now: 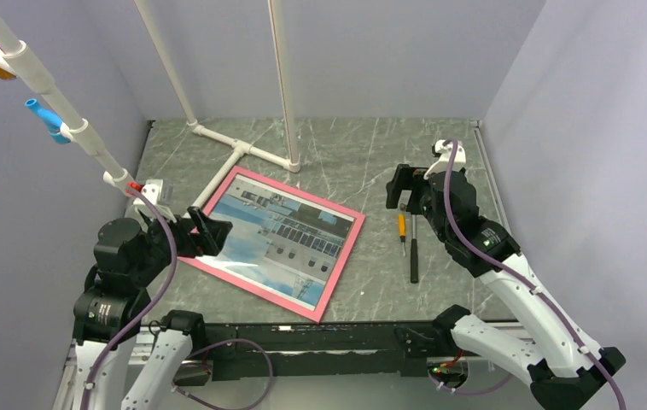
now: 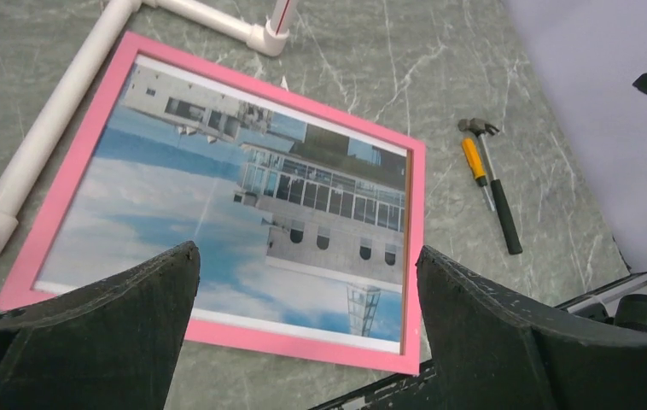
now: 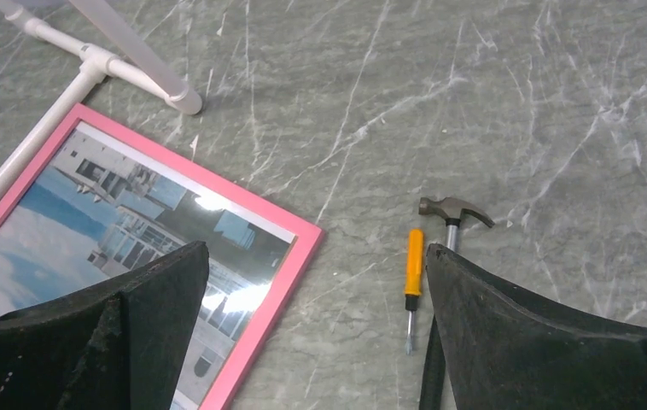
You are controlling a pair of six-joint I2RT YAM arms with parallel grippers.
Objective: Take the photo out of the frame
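Photo point(image 1: 282, 243) face-up inside pink frame point(image 1: 342, 266), flat on marble table point(image 1: 363, 154), far corner just beside white pipe stand point(image 1: 233, 162) | left gripper point(image 1: 205, 232) fingers spread wide over frame's left edge, contact unclear | right gripper point(image 1: 399, 195) also spread wide, above hammer point(image 1: 413, 252) and screwdriver point(image 1: 402, 229), apart from frame

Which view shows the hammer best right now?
Left wrist: the hammer lies in full view, head to handle end, beside the screwdriver. Top external shows it only small. Right wrist shows its head and part of the handle; a jaw hides some of the handle.
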